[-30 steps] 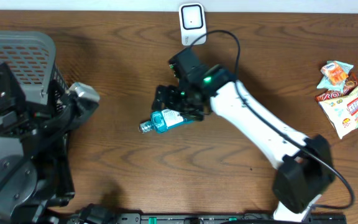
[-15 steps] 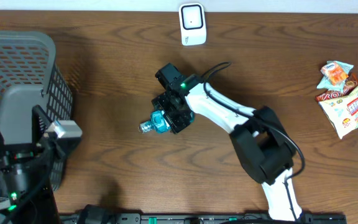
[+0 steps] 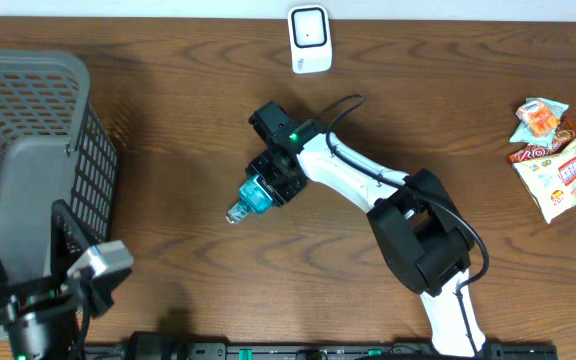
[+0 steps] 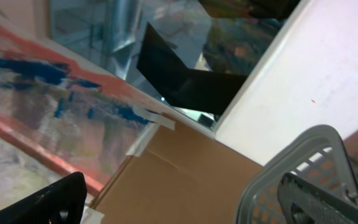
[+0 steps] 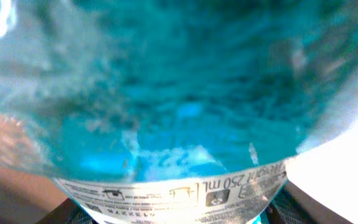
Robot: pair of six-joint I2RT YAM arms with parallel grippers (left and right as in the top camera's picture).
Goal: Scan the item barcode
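Across the whole overhead view, a dark wooden table (image 3: 168, 110). At its left edge, toward the front left corner, a tall grey mesh basket (image 3: 28, 140).

Reaching from the front edge to the table's middle, the white-and-black right arm (image 3: 368, 185). Low at the front left corner, just beside the basket, the dark left arm (image 3: 28, 320).

Left gripper (image 4: 180, 183): fingers spread wide, nothing between them (only the basket rim and a pale wall beyond, in its wrist view). Right gripper (image 3: 271, 183): sits over the bottle with a jaw on either side of the body. Closed on it, gripping it.

At the right edge, a small heap of snack packets (image 3: 558, 160), well apart from everything else. At the middle of the far edge, a white scanner (image 3: 308, 38), apart from the bottle.

Near the table's middle, the clear bottle (image 3: 251, 195) of blue liquid, angled with its cap (image 3: 236, 212) toward the front left and mostly covered by the right gripper. Cannot tell whether resting on the wood or raised off it. Filling the right wrist view, blue liquid and the edge of a printed label (image 5: 179, 190).
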